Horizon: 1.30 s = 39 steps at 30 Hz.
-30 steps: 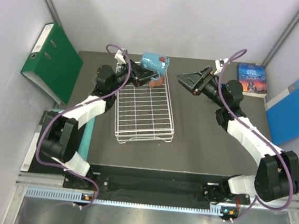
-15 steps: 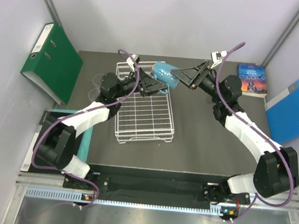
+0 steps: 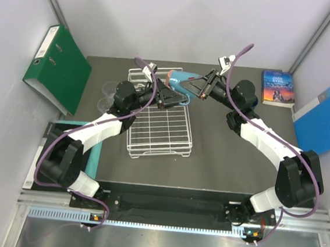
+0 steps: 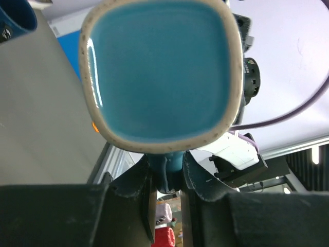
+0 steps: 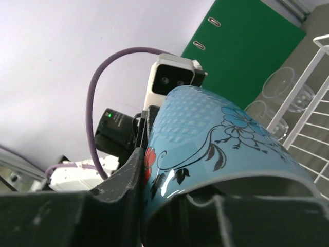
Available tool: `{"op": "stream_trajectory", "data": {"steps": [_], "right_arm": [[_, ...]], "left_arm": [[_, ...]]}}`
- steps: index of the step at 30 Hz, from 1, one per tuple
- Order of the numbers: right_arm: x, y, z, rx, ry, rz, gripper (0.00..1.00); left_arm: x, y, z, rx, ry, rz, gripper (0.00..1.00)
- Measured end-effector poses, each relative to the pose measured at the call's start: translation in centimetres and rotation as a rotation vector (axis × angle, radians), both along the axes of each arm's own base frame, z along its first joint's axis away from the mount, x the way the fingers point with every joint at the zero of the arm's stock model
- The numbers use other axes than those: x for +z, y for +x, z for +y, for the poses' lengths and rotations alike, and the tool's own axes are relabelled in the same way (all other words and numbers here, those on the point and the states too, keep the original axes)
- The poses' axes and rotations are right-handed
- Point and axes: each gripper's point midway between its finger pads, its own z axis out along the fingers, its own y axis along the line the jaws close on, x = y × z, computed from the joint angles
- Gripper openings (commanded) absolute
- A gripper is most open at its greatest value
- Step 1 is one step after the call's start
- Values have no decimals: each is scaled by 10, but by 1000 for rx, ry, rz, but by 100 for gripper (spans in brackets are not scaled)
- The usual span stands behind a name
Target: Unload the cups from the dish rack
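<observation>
At least two mugs, two glasses (image 5: 289, 90) beside one rack (image 3: 158, 129). Both arms reach inward and meet. The left gripper (image 4: 165, 175) clamps one mug's handle and the right gripper (image 5: 169, 191) pinches its rim.

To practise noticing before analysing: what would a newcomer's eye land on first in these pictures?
First, the flower-patterned light-blue mug, held in the air over the far end of the dish rack, where both arms meet. The left gripper is clamped on what looks like its handle, and the right gripper straddles its other end. Next, the two clear glasses on the table left of the rack, near the green binder.
</observation>
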Motion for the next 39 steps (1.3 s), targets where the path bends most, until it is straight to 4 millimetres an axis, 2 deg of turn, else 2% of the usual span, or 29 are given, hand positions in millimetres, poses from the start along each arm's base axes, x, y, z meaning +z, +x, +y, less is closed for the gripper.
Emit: {"op": "stream_trajectory", "data": {"steps": [2, 3, 4, 5, 6, 8, 9, 10, 15, 17, 20, 23, 25, 28, 30, 36, 39], "right_arm": [[0, -3, 1, 13, -11, -27, 0], [-1, -3, 1, 14, -13, -29, 0], [-2, -3, 1, 13, -19, -30, 0], [-5, -3, 1, 14, -33, -31, 0], [-7, -3, 1, 12, -41, -31, 0], [-14, -1, 1, -6, -69, -14, 0], [-18, 0, -1, -21, -88, 2, 0], [-22, 2, -2, -36, -107, 17, 0], [-32, 4, -19, -128, -197, 40, 0], [-32, 6, -27, -176, -253, 45, 0], [-26, 21, -45, -305, -375, 64, 0], [-24, 42, -82, -531, -525, 95, 0], [-33, 52, -112, -678, -620, 118, 0], [-77, 52, -163, -845, -850, 229, 0], [-110, 50, -187, -888, -989, 319, 0], [-196, 32, -231, -884, -1188, 560, 0], [-226, 21, -255, -894, -1223, 668, 0]], "left_arm": [[-3, -2, -1, -11, 10, 13, 0], [-5, -2, -1, -10, 16, 12, 4], [-8, -1, -1, -8, 27, 20, 13], [-11, -1, -2, -8, 39, 27, 45], [-14, -1, -2, -6, 49, 31, 60], [-21, -4, -3, -17, 82, 11, 77], [-25, -7, -5, -27, 98, 1, 93], [-28, -8, -7, -35, 111, -4, 99], [-37, -7, -8, -37, 171, -6, 99], [-41, 1, -5, -8, 199, 5, 99], [-52, 17, 6, 64, 254, 53, 99], [-70, 31, 21, 144, 318, 120, 99], [-83, 38, 29, 192, 363, 156, 99], [-108, 44, 41, 258, 467, 220, 99], [-122, 46, 50, 302, 546, 252, 99], [-143, 51, 77, 419, 721, 296, 98], [-149, 51, 86, 450, 779, 313, 98]]}}
